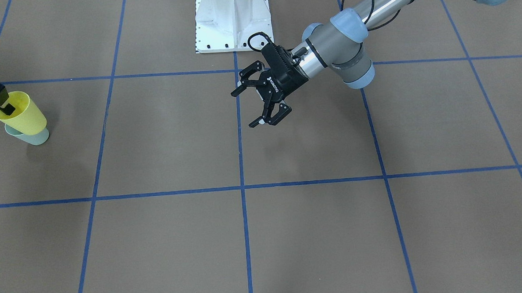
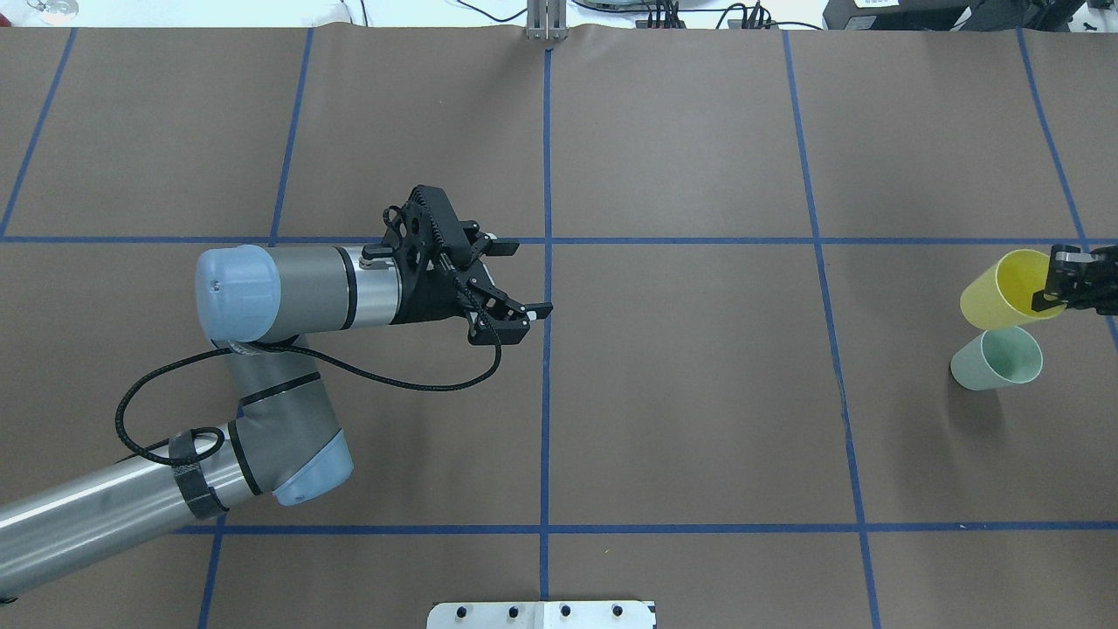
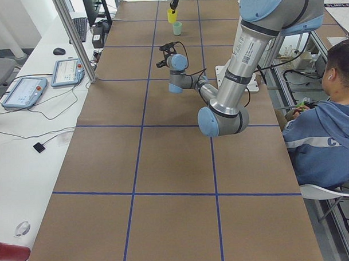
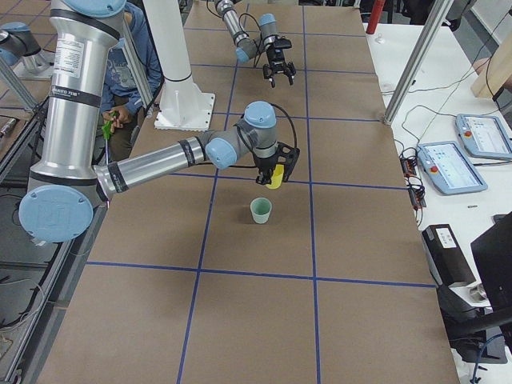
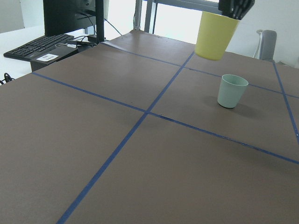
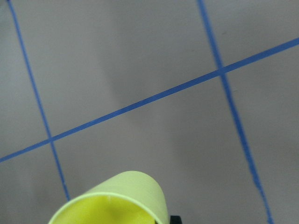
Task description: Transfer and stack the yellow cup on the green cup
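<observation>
Right pincer (image 2: 1054,293) clenched on the yellow cup (image 2: 991,299) at its rim; I'd carry it toward six o'clock over the green cup (image 2: 996,360), centre it, lower gently

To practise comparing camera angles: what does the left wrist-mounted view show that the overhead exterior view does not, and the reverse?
Only the left wrist-mounted view: the yellow cup hangs clear of the table, higher than the green cup beside it; a keyboard lies beyond the table's edge.
Only the overhead exterior view: the left gripper, open and empty near the table's middle, and the insides of both cups.
Both: the right gripper pinches the yellow cup's rim, and the green cup stands upright on the table, not yet stacked.
</observation>
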`<act>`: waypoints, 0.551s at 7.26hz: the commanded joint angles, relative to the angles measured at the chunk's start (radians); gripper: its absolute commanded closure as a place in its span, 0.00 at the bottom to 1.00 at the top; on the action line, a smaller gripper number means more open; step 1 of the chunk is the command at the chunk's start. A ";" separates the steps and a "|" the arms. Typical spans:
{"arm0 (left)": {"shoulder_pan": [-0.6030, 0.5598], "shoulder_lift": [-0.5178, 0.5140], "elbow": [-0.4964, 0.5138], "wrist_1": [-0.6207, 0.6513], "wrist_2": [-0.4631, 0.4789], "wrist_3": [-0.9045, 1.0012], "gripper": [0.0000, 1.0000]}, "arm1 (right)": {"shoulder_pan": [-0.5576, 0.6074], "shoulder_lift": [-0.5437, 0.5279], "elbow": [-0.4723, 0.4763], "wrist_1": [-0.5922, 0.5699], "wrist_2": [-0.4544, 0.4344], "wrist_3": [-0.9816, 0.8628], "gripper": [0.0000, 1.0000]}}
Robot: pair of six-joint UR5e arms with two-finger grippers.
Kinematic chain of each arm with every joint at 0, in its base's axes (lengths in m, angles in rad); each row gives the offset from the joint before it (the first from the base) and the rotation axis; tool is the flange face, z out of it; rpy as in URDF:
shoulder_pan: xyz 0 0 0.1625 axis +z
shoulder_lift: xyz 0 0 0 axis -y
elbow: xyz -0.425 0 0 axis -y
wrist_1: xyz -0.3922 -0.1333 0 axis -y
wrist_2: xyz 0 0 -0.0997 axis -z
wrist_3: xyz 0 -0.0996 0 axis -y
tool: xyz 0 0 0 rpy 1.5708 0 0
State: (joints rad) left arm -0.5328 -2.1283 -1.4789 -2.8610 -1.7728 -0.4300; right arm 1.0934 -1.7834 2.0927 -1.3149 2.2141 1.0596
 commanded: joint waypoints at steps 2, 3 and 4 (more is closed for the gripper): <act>0.000 0.005 -0.003 0.002 0.007 -0.006 0.00 | -0.003 -0.033 -0.054 0.005 0.013 -0.036 1.00; 0.000 0.004 -0.003 0.002 0.007 -0.006 0.00 | -0.004 -0.033 -0.062 0.005 0.018 -0.032 1.00; 0.002 0.002 -0.003 0.005 0.007 -0.009 0.00 | -0.004 -0.034 -0.074 0.006 0.019 -0.038 1.00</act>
State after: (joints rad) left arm -0.5318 -2.1246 -1.4815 -2.8586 -1.7657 -0.4362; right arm 1.0898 -1.8162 2.0340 -1.3100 2.2292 1.0253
